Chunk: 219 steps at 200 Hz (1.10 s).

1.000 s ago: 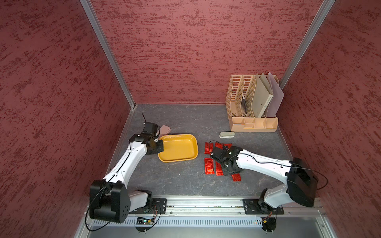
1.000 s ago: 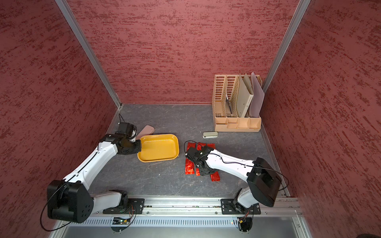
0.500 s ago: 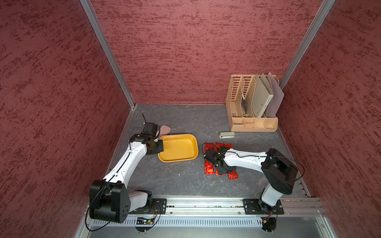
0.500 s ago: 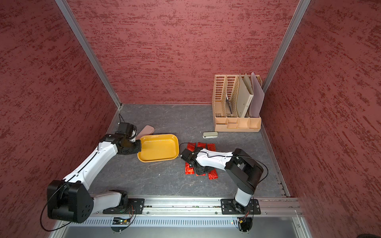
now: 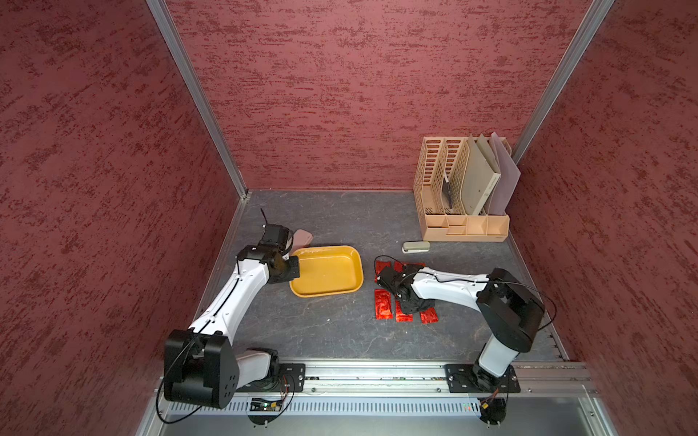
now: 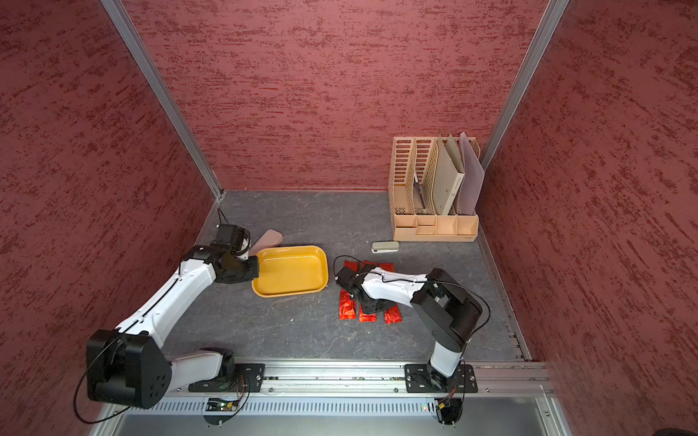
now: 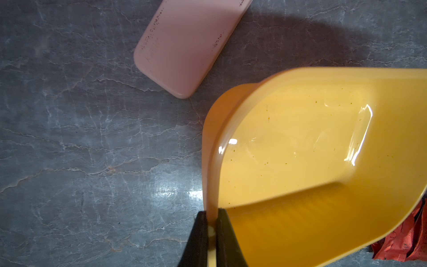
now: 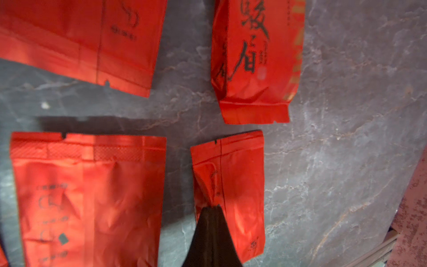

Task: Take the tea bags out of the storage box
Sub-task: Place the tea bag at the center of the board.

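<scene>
We see the left gripper (image 7: 211, 223) clamped on the rim of the glossy mustard storage box (image 7: 312, 75). The right gripper (image 8: 211, 209) is pinched shut on a crinkled red foil tea bag (image 8: 242, 175). The other tea bags (image 5: 384, 309) lie in rows on the table (image 5: 321, 334) beside the box.

1. Both top views: you look steeply down from the front; both share the whole table (image 5: 321, 332).
2. Left wrist: you face the storage box (image 7: 300, 143) closely.
3. Right wrist: you look close onto the tea bags (image 8: 87, 196).

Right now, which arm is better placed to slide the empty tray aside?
Left. The left tool is clamped on the tray rim; the right tool pinches a tea bag, away from the tray.
</scene>
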Motion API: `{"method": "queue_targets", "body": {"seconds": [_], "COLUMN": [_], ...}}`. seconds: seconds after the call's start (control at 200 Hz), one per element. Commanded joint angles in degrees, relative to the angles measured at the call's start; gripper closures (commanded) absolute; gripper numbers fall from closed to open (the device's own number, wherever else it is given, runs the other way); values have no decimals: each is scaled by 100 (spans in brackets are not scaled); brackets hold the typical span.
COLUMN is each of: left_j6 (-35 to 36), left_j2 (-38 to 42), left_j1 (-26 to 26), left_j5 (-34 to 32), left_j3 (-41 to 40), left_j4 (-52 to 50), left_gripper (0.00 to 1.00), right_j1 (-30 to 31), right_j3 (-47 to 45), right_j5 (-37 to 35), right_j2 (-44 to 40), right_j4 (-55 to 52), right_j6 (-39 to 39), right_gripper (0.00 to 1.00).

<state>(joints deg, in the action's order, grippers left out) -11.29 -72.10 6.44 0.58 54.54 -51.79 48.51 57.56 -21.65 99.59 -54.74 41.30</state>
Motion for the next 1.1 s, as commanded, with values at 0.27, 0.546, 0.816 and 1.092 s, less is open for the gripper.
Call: {"method": "queue_targets", "body": {"seconds": [0.27,0.546,0.816,1.092], "left_j6": [23,21,25,22], "left_j2": [-50,-63,-55,-59], "left_j1": [-30,-28,-28,-29], "left_j5": [73,89,109,112], "left_j3": [90,92,83,83], "left_j4": [66,73,73,75], "left_gripper": [100,100,100,100], "right_j1": [-169,-202,-194,-197], "right_j3": [-107,-175,-155,-105], "right_j5": [87,89,157,190], "right_j2": [-147,-280,-359,-356], "right_j4": [152,130,133,87], "right_j6": [247,354,379,414], "right_gripper": [100,100,100,95]}}
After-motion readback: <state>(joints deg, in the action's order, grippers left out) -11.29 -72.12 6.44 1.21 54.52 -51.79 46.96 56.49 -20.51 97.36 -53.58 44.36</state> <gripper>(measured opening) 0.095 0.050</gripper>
